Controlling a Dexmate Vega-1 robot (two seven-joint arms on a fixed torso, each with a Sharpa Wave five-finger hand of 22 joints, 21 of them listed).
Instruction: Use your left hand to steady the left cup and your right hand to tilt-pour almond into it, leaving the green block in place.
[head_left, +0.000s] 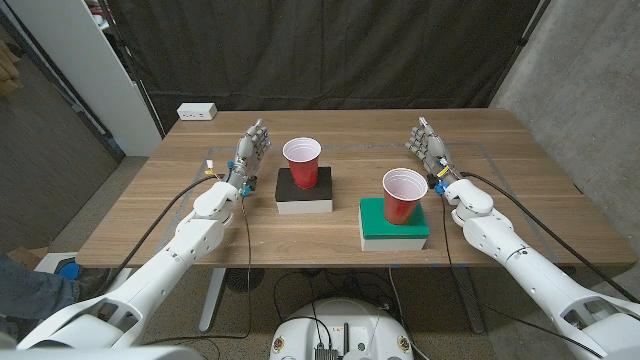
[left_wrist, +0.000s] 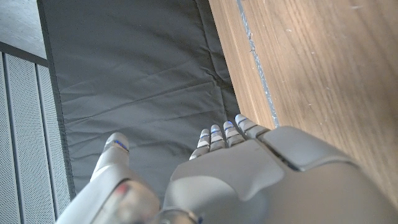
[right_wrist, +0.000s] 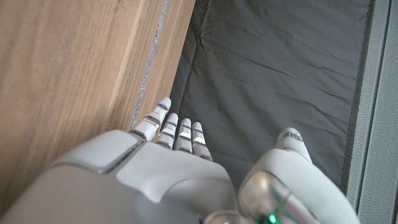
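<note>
The left cup (head_left: 302, 161) — red, white inside, upright — stands on a block with a black top and white sides (head_left: 304, 190), on the robot's left half of the wooden table (head_left: 150, 215). The right cup (head_left: 404, 196), of the same type, stands upright on the green block (head_left: 394, 223). The two cups are apart. The contents of either cup cannot be read from the head view; no almond is discernible.

The left hand (head_left: 249, 153) is just beside the left cup, fingers extended and apart, holding nothing and not touching the cup. The right hand (head_left: 429, 147) is near the right cup on its outer side, fingers likewise apart, empty.

Task status: judged as not begun — neither steadying grasp nor pouring grasp is made; both, plus the tilt-pour, remain. The green block is in place under its cup.

Markings: no legible brand, label or writing. A white box (head_left: 197, 111) sits at the table's far edge.
</note>
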